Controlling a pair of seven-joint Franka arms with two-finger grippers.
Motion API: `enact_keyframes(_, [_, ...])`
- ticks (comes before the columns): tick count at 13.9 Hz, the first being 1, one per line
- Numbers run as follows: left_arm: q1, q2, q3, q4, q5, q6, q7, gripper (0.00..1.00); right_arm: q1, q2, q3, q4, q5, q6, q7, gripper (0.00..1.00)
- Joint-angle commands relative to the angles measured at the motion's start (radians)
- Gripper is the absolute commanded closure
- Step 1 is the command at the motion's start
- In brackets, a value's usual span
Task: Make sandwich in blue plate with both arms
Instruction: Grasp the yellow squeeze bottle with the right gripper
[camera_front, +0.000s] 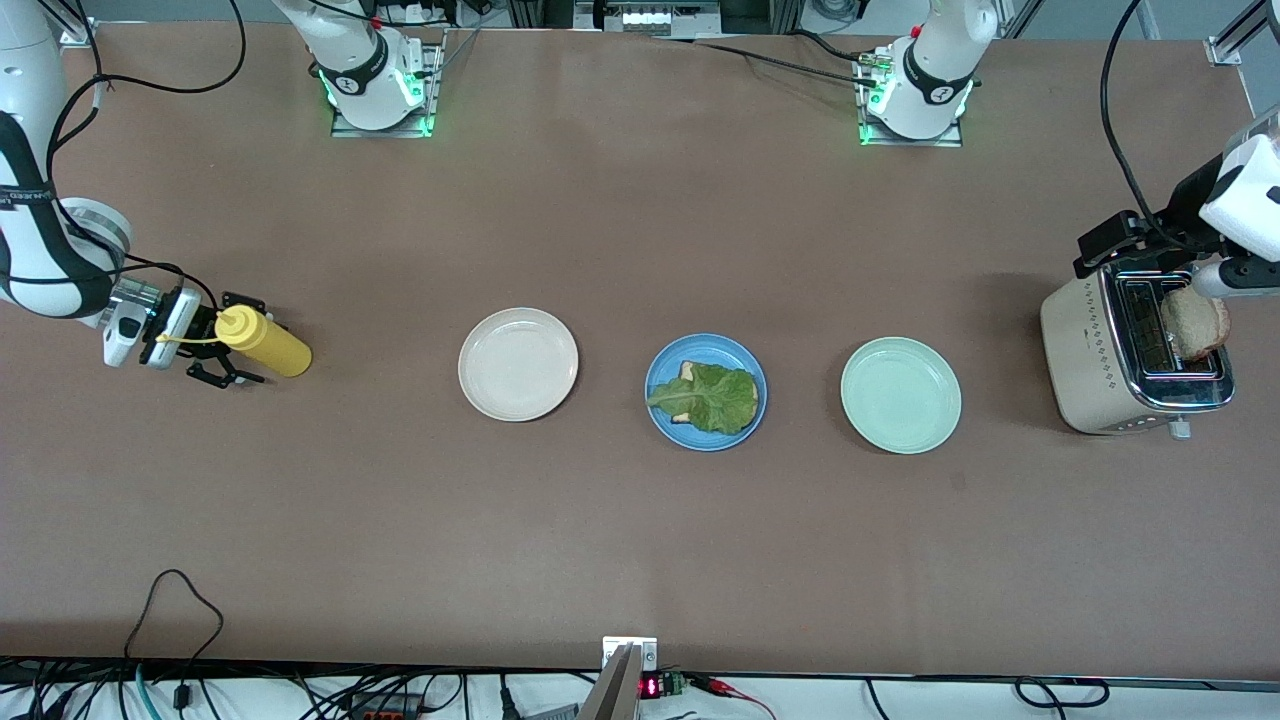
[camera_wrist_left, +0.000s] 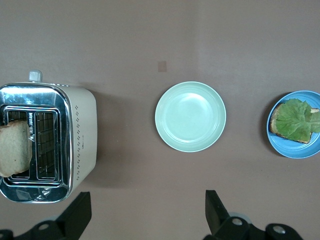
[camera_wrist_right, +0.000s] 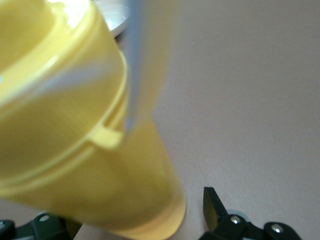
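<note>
The blue plate (camera_front: 706, 427) (camera_wrist_left: 296, 150) stands mid-table between two other plates. On it lies a toast slice (camera_front: 687, 372) (camera_wrist_left: 274, 120) under a green lettuce leaf (camera_front: 712, 398) (camera_wrist_left: 296, 119). A second toast slice (camera_front: 1195, 322) (camera_wrist_left: 14, 152) stands in the toaster (camera_front: 1095, 360) (camera_wrist_left: 80, 135) at the left arm's end. My left gripper (camera_front: 1112, 243) (camera_wrist_left: 146, 197) hangs open and empty beside the toaster. My right gripper (camera_front: 228, 340) (camera_wrist_right: 142, 210) stands open around a yellow squeeze bottle (camera_front: 265, 342) (camera_wrist_right: 75, 125) at the right arm's end, one finger (camera_wrist_right: 212, 205) clear of it.
A cream-white plate (camera_front: 518, 363) sits beside the blue plate toward the right arm's end. A pale mint-green plate (camera_front: 900, 395) (camera_wrist_left: 190, 116) sits toward the left arm's end, between blue plate and toaster. Cables trail along the table's near edge (camera_front: 180, 600).
</note>
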Motion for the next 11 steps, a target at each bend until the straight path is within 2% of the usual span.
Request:
enact_keyframes(1, [0.007, -0.011, -0.007, 0.003, 0.006, 0.009, 0.01, 0.0, 0.021, 0.006, 0.002, 0.01, 0.022, -0.012, -0.019, 0.0])
enact_keyframes(7, [0.005, -0.009, -0.007, 0.003, 0.006, 0.013, 0.01, 0.0, 0.044, 0.005, 0.002, 0.012, 0.028, -0.01, -0.019, 0.01])
enact_keyframes(9, [0.005, -0.011, -0.007, 0.003, 0.006, 0.013, 0.01, 0.0, 0.056, 0.002, 0.002, 0.012, 0.027, -0.012, -0.013, 0.7])
enact_keyframes(10, [0.005, -0.011, -0.007, 0.003, 0.006, 0.013, 0.01, 0.0, 0.059, 0.002, 0.002, 0.016, 0.028, -0.012, -0.005, 0.87])
enact_keyframes(11, [0.005, -0.011, -0.007, 0.003, 0.006, 0.013, 0.01, 0.0, 0.065, 0.002, 0.002, 0.016, 0.028, -0.012, 0.0, 0.96])
